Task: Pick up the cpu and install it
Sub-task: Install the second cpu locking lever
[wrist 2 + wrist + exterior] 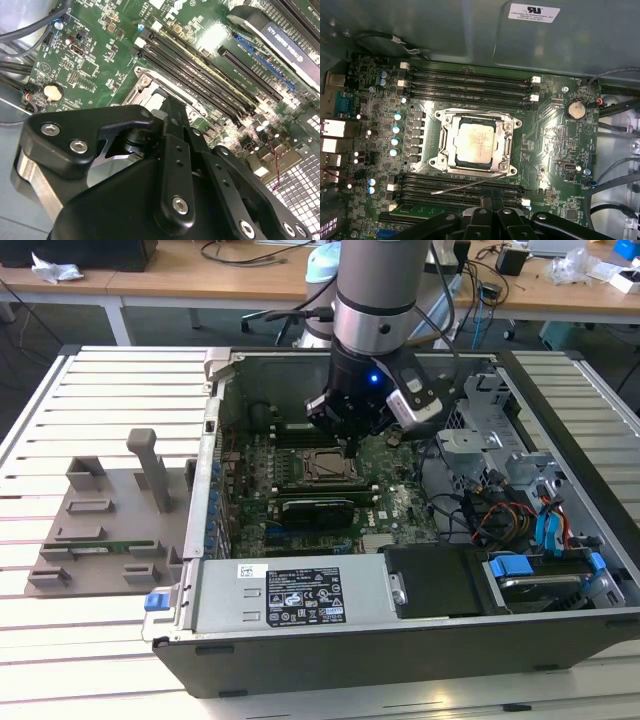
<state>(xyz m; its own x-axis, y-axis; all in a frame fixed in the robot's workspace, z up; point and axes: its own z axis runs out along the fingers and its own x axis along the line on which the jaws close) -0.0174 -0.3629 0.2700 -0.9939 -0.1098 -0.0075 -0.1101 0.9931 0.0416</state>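
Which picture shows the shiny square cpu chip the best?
The first wrist view: the cpu faces the camera, lying flat inside the socket frame. In the second wrist view the gripper hides most of that spot. The exterior view shows the socket from afar, the chip hard to tell.

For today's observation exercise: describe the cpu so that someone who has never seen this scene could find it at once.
Start at the open computer case and its green motherboard. Near the board's middle, between two banks of long black memory slots, sits a silvery metal socket frame. The cpu lies inside that frame: a flat square chip with a pale, dull metal top, unlike the dark slots and small round capacitors around it.
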